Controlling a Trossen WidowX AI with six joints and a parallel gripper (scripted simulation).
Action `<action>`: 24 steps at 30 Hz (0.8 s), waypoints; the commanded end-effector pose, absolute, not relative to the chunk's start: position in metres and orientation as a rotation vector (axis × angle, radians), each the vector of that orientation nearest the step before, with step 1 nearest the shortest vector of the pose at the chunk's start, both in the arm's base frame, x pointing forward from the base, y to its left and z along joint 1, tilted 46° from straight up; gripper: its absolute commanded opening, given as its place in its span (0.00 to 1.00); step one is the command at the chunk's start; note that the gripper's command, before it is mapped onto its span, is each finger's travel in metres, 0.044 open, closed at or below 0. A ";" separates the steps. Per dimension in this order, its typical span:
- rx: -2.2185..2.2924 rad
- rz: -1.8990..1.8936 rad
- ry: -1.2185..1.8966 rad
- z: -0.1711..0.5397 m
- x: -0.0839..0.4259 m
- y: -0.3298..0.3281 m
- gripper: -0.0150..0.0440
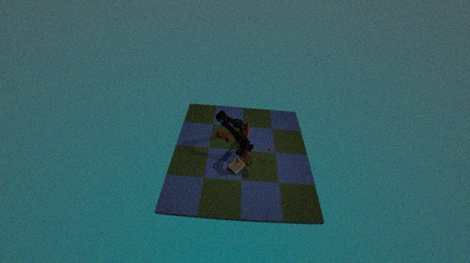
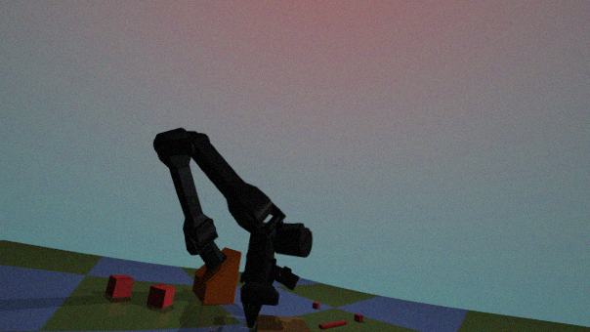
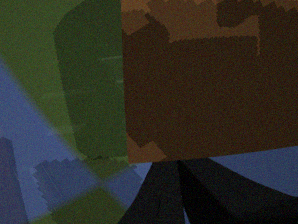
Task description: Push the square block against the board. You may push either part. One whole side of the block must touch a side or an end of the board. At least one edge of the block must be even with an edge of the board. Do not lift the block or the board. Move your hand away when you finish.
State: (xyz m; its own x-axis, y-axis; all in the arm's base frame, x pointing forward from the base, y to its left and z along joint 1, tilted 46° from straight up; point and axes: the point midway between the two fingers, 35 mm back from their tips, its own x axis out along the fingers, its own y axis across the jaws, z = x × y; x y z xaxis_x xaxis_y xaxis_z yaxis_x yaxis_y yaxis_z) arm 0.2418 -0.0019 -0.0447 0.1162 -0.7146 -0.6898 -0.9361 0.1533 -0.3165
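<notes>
From above, the brown piece (image 1: 248,159) (image 2: 280,324) (image 3: 210,95) is near the gripper (image 1: 240,154) (image 2: 251,325) (image 3: 175,161), with the pale piece (image 1: 236,165) close by. From the side, the closed, empty gripper points down beside the brown one. Up close, its tips are at the brown edge.

- A green-and-blue checkered mat (image 1: 262,202) (image 2: 410,312) (image 3: 30,20) lies beneath everything.
- The black arm (image 1: 235,134) (image 2: 215,168) bends over it from an orange base (image 1: 247,127) (image 2: 227,283), its gripper (image 1: 239,154) (image 2: 251,326) (image 3: 170,153) low, at the brown piece's left.
- That brown piece (image 1: 247,159) (image 2: 283,323) (image 3: 210,90) sits near a pale, flat-topped piece (image 1: 236,165), which is nearer and left; I can't tell whether they touch.
- Left of the base, two red cubes (image 1: 219,134) (image 2: 120,287) (image 1: 228,137) (image 2: 161,297).
- Right of the brown piece, a thin red stick (image 1: 262,159) (image 2: 333,324) and two red specks (image 1: 268,149) (image 2: 316,306) (image 1: 272,161) (image 2: 358,318).
</notes>
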 end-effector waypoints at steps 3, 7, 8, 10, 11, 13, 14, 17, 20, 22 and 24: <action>-1.602 0.357 1.643 -0.049 0.246 0.003 0.25; -1.602 0.357 1.643 -0.050 0.247 0.005 0.25; -1.602 0.357 1.643 -0.051 0.247 0.006 0.25; -1.602 0.357 1.643 -0.052 0.248 0.007 0.25; -1.602 0.357 1.643 -0.052 0.248 0.008 0.25; -1.602 0.357 1.643 -0.052 0.248 0.007 0.25; -1.602 0.357 1.643 -0.051 0.248 0.006 0.25; -1.602 0.357 1.643 -0.049 0.247 0.004 0.25; -1.602 0.357 1.643 -0.045 0.246 0.000 0.25; -1.602 0.357 1.644 -0.043 0.245 -0.002 0.25; -1.603 0.357 1.644 -0.041 0.244 -0.005 0.25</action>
